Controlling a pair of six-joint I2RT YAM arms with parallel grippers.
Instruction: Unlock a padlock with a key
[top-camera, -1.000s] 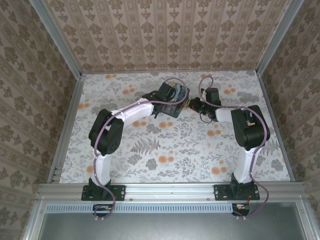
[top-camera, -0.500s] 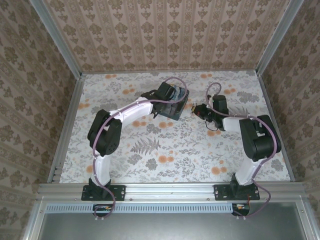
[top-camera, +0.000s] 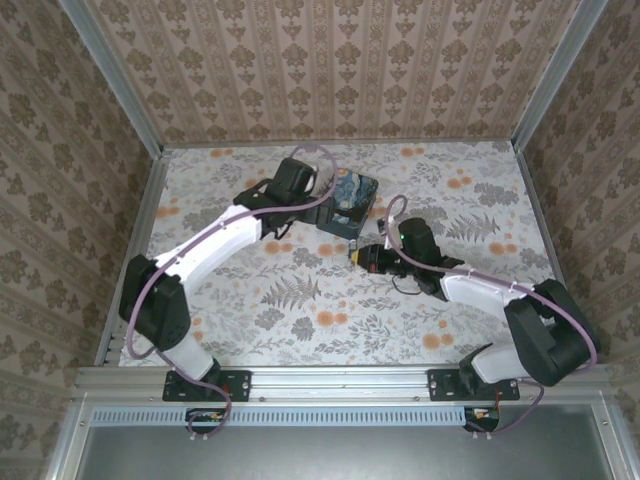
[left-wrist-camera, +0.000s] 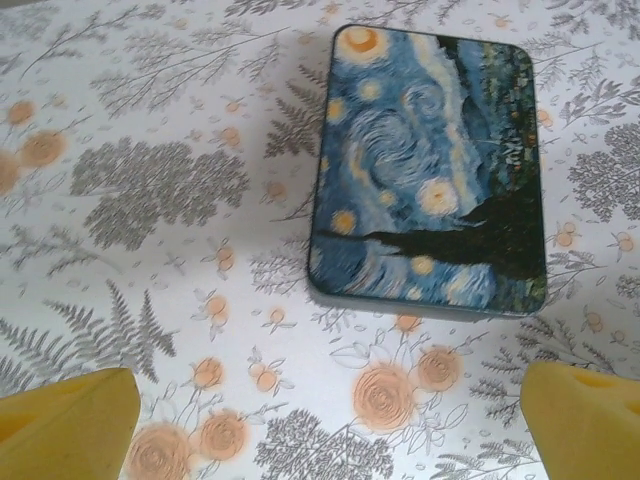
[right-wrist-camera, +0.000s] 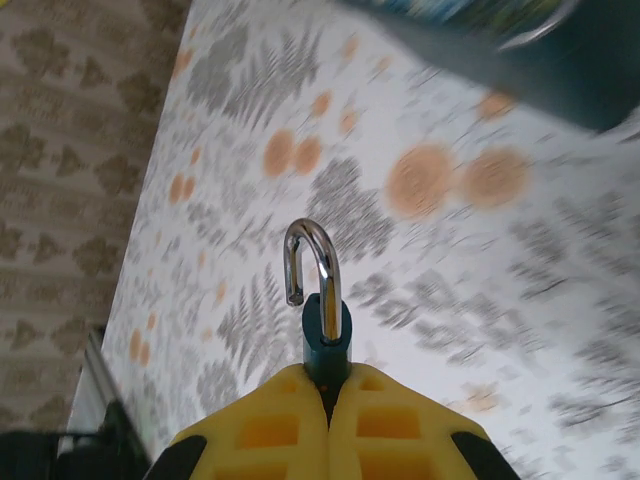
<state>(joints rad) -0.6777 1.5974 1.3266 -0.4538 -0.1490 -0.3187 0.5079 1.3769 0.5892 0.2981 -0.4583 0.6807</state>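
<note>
- The flowered table (top-camera: 300, 300) spreads under both my arms.
- A tin (left-wrist-camera: 430, 170) painted with a swirling blue night sky lies flat on the table, lid up, toward the far middle.
- My left gripper (left-wrist-camera: 330, 420) hangs above the tin's near side, its yellow fingers (left-wrist-camera: 70, 415) spread wide and gripping nothing.
- My right gripper (right-wrist-camera: 327, 385) sits near the tin, on its near side, fingers pressed together on the padlock (right-wrist-camera: 325, 325).
- Its teal body is pinched between my pads. The steel shackle (right-wrist-camera: 310, 240) juts out, one leg free of the body.

One padlock (right-wrist-camera: 326, 325) and one blue painted tin (left-wrist-camera: 430, 170).
</note>
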